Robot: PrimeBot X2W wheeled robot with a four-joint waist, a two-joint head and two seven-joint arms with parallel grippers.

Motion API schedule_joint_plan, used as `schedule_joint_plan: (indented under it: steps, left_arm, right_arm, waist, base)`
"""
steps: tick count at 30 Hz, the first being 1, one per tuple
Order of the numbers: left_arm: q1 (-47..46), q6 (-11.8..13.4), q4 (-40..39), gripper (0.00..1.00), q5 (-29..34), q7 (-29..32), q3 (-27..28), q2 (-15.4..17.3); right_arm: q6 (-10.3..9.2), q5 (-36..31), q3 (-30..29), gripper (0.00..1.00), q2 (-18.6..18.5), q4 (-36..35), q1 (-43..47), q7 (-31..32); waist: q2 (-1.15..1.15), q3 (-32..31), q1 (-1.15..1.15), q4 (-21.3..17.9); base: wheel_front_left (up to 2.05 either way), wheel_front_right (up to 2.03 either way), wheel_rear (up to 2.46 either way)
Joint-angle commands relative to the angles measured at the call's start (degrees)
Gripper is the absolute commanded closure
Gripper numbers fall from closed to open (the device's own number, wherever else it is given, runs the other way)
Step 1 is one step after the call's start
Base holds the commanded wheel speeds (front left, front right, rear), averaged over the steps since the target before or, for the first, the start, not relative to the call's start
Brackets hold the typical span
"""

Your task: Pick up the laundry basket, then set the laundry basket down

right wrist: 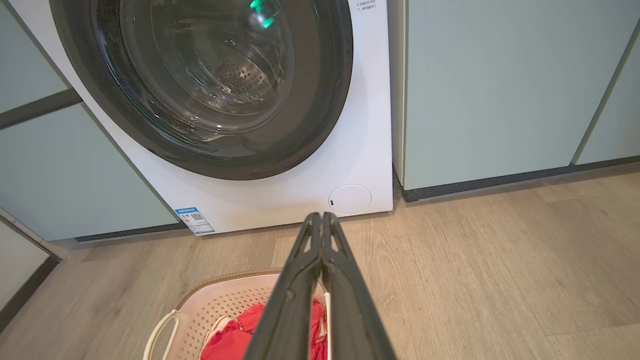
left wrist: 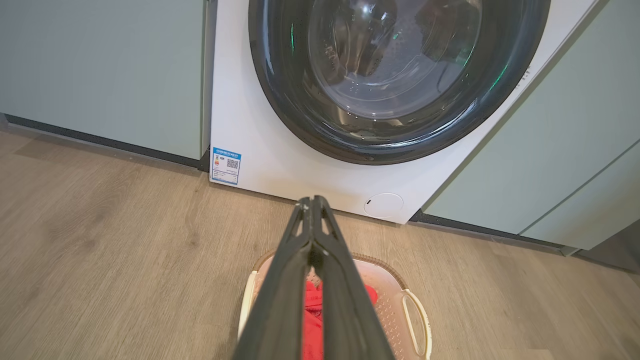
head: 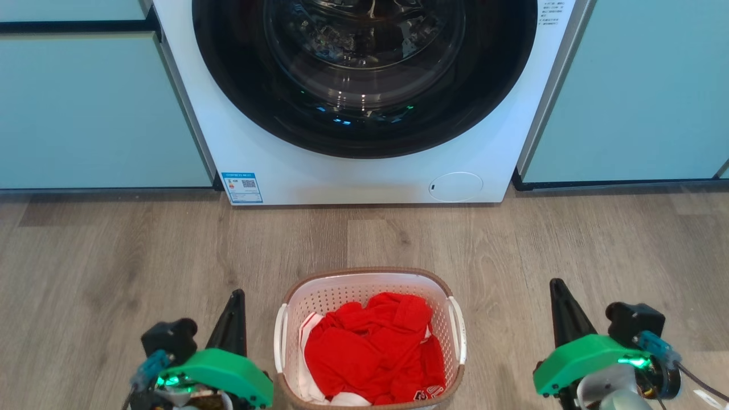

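Note:
The laundry basket [head: 364, 280] stands on the wooden floor in front of the washing machine, white with perforated walls, a brown rim and white side handles. Red clothes [head: 373, 347] fill it. My left gripper [head: 236, 296] hangs shut just left of the basket's left handle [head: 279, 336], apart from it. My right gripper [head: 557, 285] is shut too, further off to the right of the right handle [head: 458, 330]. In the left wrist view the shut fingers [left wrist: 312, 202] rise over the basket [left wrist: 410, 320]. The right wrist view has its shut fingers [right wrist: 320, 217] over the right part of the basket [right wrist: 220, 300].
A white front-loading washing machine [head: 364, 176] with a dark round door [head: 364, 74] stands behind the basket, set between pale green cabinets [head: 85, 108]. Wooden floor [head: 114, 256] stretches between the machine and the basket and to both sides.

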Motion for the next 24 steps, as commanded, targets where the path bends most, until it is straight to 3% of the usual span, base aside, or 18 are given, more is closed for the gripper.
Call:
schedule_joint_plan:
  steps: [1, 24]
  left_arm:
    - [-2.87, -0.29, -1.96, 1.0, -1.86, 0.46, 1.42, 0.14]
    - [-3.78, -1.76, -2.31, 1.0, -15.5, 4.2, 5.04, 0.33]
  right_arm:
    - [0.02, 2.17, -0.62, 1.0, -0.41, -1.96, -2.82, 0.33]
    - [0.07, 17.21, -2.45, 1.0, -0.87, -2.14, -3.49, 3.56]
  waist:
    - [0.0, 0.04, 0.0, -0.03]
    - [0.0, 0.45, 0.0, -0.42]
  base:
    - [0.0, 0.0, 0.0]
    - [0.0, 0.0, 0.0]
